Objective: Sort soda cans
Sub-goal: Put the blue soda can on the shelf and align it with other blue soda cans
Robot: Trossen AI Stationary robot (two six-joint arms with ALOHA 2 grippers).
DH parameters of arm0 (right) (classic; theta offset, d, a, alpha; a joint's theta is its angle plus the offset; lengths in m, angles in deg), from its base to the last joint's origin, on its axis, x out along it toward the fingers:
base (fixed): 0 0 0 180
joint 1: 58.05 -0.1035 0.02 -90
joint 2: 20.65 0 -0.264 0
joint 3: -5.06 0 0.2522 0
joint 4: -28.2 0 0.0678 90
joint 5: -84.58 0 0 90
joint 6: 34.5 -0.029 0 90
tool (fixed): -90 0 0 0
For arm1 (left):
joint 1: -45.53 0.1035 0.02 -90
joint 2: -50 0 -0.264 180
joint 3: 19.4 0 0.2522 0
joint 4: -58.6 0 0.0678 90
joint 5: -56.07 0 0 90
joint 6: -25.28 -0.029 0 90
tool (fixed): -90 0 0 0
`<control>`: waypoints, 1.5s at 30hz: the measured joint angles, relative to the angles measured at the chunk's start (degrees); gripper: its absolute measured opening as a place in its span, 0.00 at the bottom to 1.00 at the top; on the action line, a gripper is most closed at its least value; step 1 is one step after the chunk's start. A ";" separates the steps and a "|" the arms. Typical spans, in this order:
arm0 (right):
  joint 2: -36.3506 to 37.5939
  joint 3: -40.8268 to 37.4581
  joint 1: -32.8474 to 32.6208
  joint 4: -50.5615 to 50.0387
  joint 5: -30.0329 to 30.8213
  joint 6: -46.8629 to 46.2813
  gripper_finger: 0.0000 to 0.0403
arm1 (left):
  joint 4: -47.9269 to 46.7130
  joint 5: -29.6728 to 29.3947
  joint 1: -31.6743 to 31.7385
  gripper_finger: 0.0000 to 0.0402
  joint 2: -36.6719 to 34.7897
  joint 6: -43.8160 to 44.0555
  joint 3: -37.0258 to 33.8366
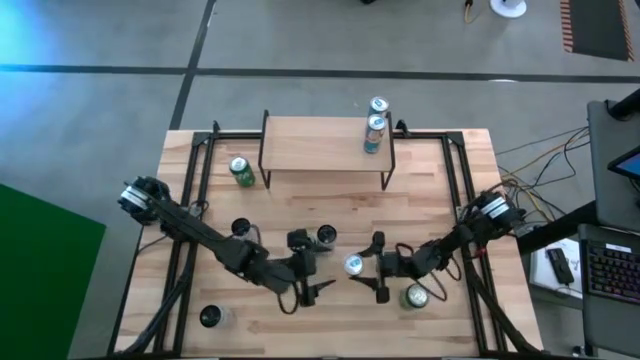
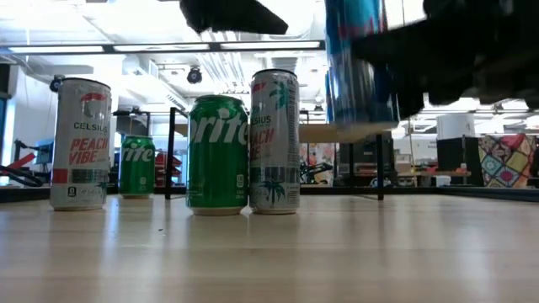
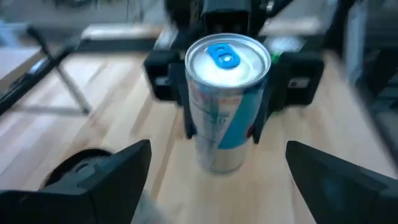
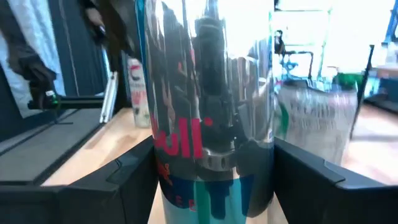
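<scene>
- Right gripper clamps your blue can at mid-table, lifted off the wood.
- Left gripper stands released, just beside it.
- Can: pale blue and silver, silver top, blue tab, upright.

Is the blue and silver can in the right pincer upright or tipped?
Upright: the blue and silver can shows its top upward, the right pincer clamping its sides.

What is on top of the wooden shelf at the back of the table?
Two pale blue and silver cans stand together near the right end of the wooden shelf; the rest of its top is bare. The table under the shelf is covered from above.
</scene>
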 joint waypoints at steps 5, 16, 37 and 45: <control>5.16 0.55 0.87 0.39 -1.70 4.67 0.64 | 23.75 -0.17 0.90 0.89 -0.11 -7.33 -11.38; 9.75 4.64 8.37 -0.59 -15.61 4.83 0.64 | 33.12 3.78 4.10 0.89 2.64 -15.80 -12.29; 9.69 5.88 10.19 -4.37 -19.22 4.29 0.64 | 32.96 8.77 7.45 0.54 4.00 -14.90 -10.49; 12.85 5.86 10.50 -10.26 -17.19 2.86 0.72 | 30.05 8.63 7.72 0.63 3.98 -13.39 -10.54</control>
